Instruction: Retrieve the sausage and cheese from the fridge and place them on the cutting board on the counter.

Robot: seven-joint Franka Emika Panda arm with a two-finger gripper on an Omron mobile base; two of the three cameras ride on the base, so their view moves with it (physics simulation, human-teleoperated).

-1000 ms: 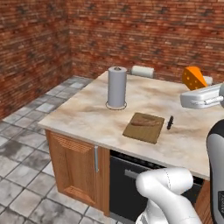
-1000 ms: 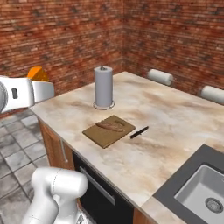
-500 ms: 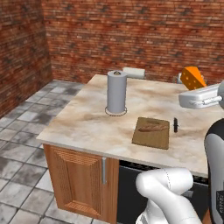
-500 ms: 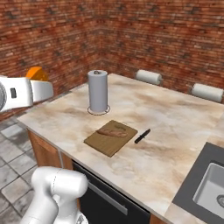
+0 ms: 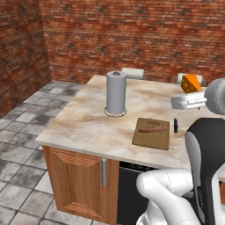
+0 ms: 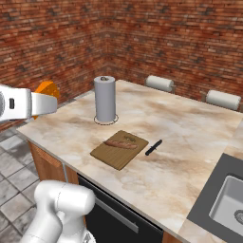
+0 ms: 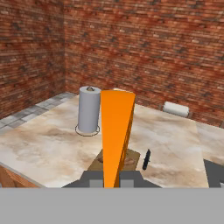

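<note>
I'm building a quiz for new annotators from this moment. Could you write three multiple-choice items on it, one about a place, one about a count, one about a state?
1. Where does the sausage lie?
A. on the cutting board
B. in the sink
C. on the floor

2. How many paper-towel rolls lie flat at the counter's far edge?
A. none
B. two
C. five

3. What is the claw doing?
A. hanging open
B. gripping the knife
C. gripping the cheese

Answers:
1. A, it lies along the board.
2. A, the only roll stands upright.
3. C, the orange wedge stands between the fingertips.
</note>
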